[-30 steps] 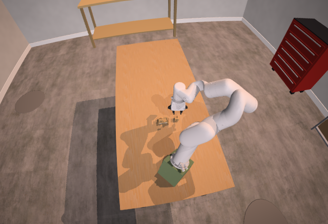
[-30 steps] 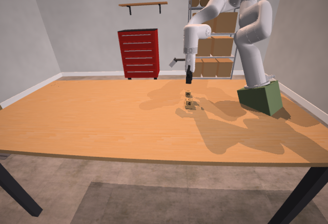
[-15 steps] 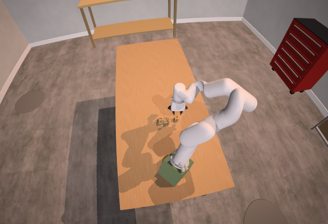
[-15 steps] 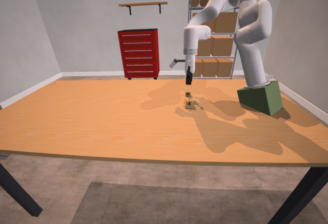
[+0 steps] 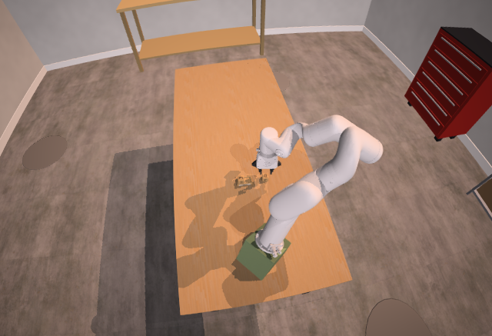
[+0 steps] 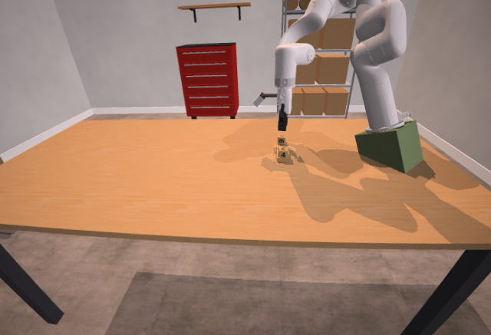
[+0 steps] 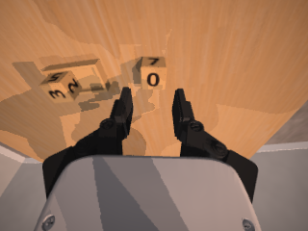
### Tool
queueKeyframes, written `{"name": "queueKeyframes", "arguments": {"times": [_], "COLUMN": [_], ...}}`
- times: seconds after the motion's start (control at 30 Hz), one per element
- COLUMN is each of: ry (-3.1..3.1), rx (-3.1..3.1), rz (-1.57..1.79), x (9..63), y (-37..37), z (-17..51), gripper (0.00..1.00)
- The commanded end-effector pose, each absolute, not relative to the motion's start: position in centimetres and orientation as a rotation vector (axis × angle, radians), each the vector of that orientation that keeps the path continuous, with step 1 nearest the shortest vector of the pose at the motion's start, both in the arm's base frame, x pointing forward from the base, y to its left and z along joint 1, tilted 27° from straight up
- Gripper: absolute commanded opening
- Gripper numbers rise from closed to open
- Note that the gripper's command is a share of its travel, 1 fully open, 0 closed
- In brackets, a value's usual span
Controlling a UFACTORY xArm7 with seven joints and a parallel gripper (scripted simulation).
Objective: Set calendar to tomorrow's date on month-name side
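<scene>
A pale wooden cube (image 5: 264,178) (image 6: 281,140) (image 7: 153,79) stands on the table beside the tray; the wrist view shows 0 and 7 on it, and the exterior view shows a 6 or 9. The small wooden tray (image 6: 283,160) (image 7: 91,69) lies on the table. A second cube (image 6: 282,154) (image 7: 60,88) is at its left end in the wrist view, showing 3, 2 and what looks like 5; the exterior view shows a 4. My gripper (image 5: 266,172) (image 6: 282,129) (image 7: 152,98) is partly open and empty, above the table near the loose cube. The month name cannot be read.
The wooden table (image 5: 222,105) (image 6: 138,181) carries the tray, the cubes and the arm's green base block (image 5: 258,258) (image 6: 390,147). A red drawer cabinet (image 5: 449,81) (image 6: 208,81) and a shelf rack stand beyond the table. Arm shadows fall across the tray area.
</scene>
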State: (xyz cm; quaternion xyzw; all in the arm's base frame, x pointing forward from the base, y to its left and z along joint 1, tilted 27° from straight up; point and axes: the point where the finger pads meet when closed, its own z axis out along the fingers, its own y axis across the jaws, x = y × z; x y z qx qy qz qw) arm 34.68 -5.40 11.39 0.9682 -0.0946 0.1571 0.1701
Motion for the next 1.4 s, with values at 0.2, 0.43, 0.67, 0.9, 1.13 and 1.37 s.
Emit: {"name": "queueKeyframes", "arguments": {"times": [0.2, 0.43, 0.67, 0.9, 1.13, 1.37], "ry": [-0.268, -0.268, -0.268, -0.268, -0.268, -0.268], "rx": [2.751, 2.751, 2.751, 2.751, 2.751, 2.751], "rz": [0.450, 0.450, 0.450, 0.449, 0.449, 0.449], "x": [35.2, 35.3, 35.5, 35.5, 35.5, 35.5], "y": [-5.9, -6.1, -6.3, -6.3, -6.3, -6.3], "z": [10.1, 9.6, 9.1, 9.0, 9.0, 9.0], "gripper": [0.49, 0.49, 0.49, 0.49, 0.49, 0.49]}}
